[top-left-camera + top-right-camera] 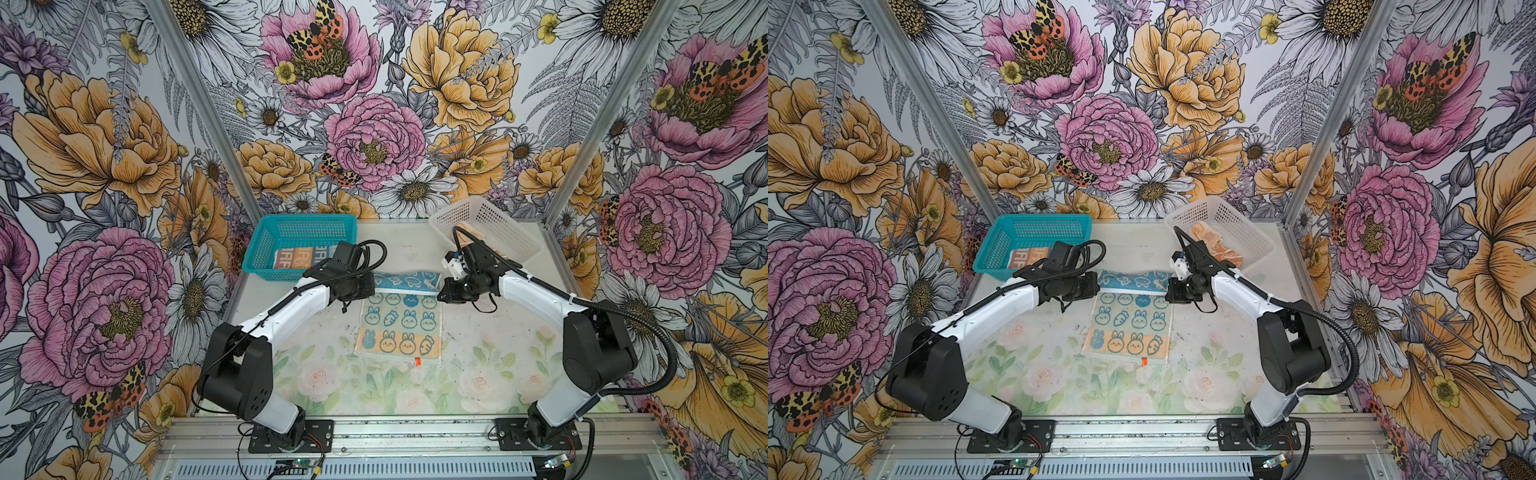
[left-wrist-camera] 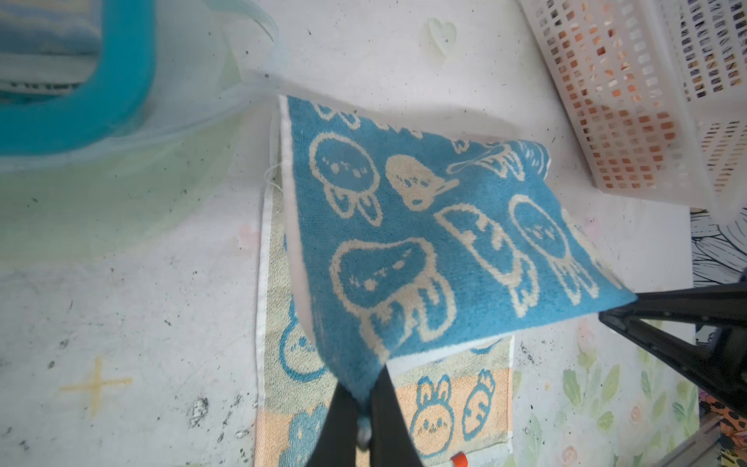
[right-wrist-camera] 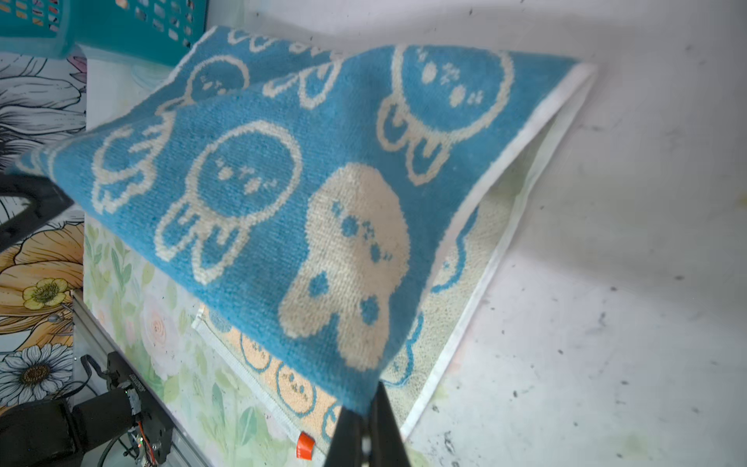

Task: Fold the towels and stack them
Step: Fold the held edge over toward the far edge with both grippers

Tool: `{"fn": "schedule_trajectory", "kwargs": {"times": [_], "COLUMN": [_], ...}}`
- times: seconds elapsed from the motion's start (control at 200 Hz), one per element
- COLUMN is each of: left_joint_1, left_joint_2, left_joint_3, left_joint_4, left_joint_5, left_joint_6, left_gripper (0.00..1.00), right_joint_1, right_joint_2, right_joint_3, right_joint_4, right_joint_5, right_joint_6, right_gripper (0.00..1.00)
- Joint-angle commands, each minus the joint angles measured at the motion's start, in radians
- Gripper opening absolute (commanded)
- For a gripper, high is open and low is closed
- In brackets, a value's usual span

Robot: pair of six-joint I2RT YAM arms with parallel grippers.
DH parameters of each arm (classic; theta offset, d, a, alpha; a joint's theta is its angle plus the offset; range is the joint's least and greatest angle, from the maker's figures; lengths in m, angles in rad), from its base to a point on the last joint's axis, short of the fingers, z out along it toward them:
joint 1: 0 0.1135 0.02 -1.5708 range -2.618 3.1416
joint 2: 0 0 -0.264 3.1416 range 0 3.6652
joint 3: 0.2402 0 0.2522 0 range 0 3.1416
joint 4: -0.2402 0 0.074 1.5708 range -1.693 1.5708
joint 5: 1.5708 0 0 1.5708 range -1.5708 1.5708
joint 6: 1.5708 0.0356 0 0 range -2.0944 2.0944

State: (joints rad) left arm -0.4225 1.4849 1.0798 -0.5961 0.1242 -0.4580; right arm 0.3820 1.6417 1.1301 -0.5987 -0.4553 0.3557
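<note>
My left jaws and right jaws each pinch shut on a corner of the terry bunny towel (image 1: 397, 328), holding its blue reverse above the half lying flat on the desk (image 1: 478, 332). There are three towels: this one, a lettered one (image 1: 297, 259) in the teal perforated basket (image 1: 307, 232), and a peach one (image 1: 1223, 253) in the white basket (image 1: 498, 224).
</note>
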Motion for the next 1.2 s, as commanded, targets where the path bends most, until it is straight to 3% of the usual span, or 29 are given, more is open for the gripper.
{"fn": "schedule_trajectory", "kwargs": {"times": [0.0, 0.305, 0.58, 0.916, 1.196], "left_joint_1": [0.028, 0.018, 0.0, -0.006, 0.019], "left_joint_2": [-0.079, -0.216, -0.185, -0.022, -0.13], "left_joint_3": [-0.096, -0.33, -0.476, -0.41, -0.294], "left_joint_4": [0.004, 0.055, 0.162, 0.216, 0.063], "left_joint_5": [-0.135, -0.102, -0.071, -0.045, -0.073], "left_joint_6": [-0.052, -0.16, -0.224, -0.187, -0.129], "left_gripper": [0.0, 0.0, 0.0, 0.0, 0.0], "right_joint_1": [-0.005, 0.075, 0.101, 0.046, 0.029], "right_joint_2": [-0.08, -0.195, -0.133, 0.012, -0.088], "right_joint_3": [-0.081, -0.249, -0.384, -0.3, -0.211], "right_joint_4": [0.021, 0.035, 0.185, 0.193, 0.07], "right_joint_5": [0.1, 0.128, 0.082, 0.139, 0.138], "right_joint_6": [0.039, 0.08, 0.141, 0.1, 0.066], "right_gripper": [0.0, 0.0, 0.0, 0.0, 0.0]}}
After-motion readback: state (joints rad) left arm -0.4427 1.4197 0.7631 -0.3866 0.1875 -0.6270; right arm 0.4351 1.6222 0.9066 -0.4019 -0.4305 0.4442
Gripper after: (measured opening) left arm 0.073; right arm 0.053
